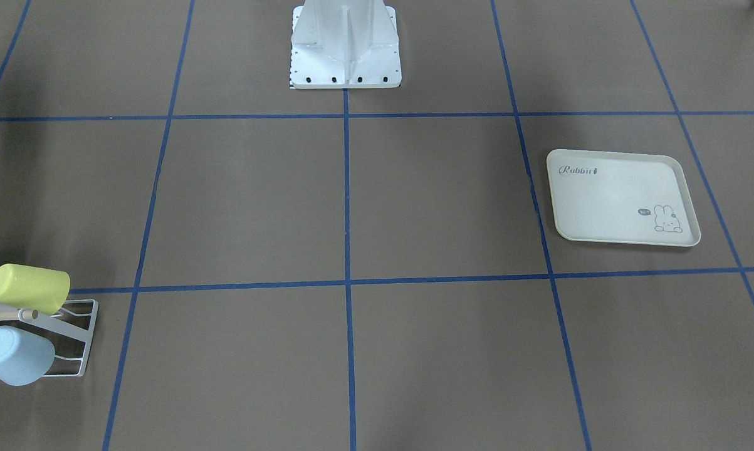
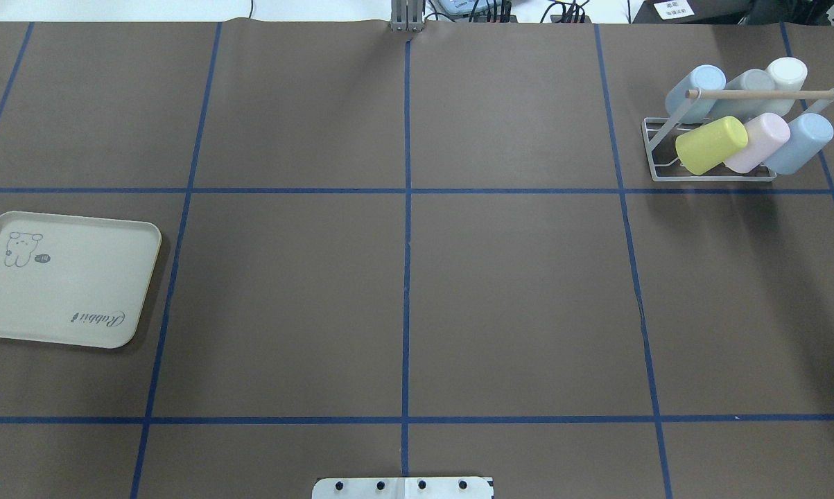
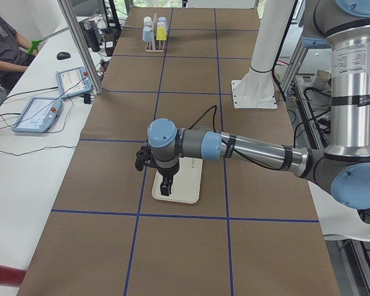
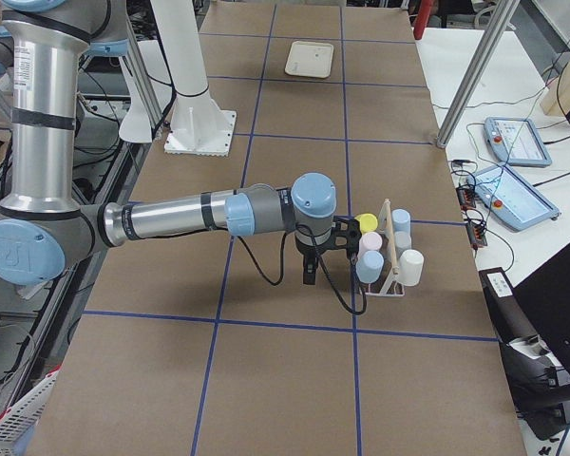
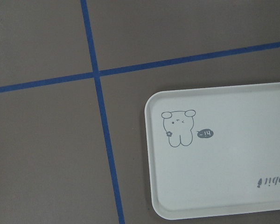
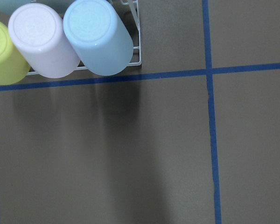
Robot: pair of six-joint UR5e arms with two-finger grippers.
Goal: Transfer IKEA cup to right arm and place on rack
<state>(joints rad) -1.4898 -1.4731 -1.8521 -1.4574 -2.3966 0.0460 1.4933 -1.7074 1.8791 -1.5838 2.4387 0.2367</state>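
The white wire rack (image 2: 651, 145) with its wooden dowel (image 2: 763, 93) stands at the table's far right. Several IKEA cups rest tilted on its prongs: a yellow one (image 2: 710, 144), a pink one (image 2: 758, 141), a light blue one (image 2: 799, 142) and others behind them. In the right wrist view the same cups (image 6: 99, 36) show from above at the rack's edge (image 6: 139, 44). My right gripper (image 4: 309, 276) hangs just beside the rack (image 4: 388, 249); I cannot tell whether it is open or closed. My left gripper (image 3: 166, 189) hovers over the tray (image 3: 189, 193); I cannot tell whether it is open or closed either.
The cream rabbit-print tray (image 2: 63, 284) lies bare at the table's left end. The robot's white base (image 1: 345, 50) sits mid-table at its near edge. A person (image 3: 0, 43) sits at a side desk with teach pendants (image 3: 40, 114). Metal frame posts (image 4: 475, 71) flank the table.
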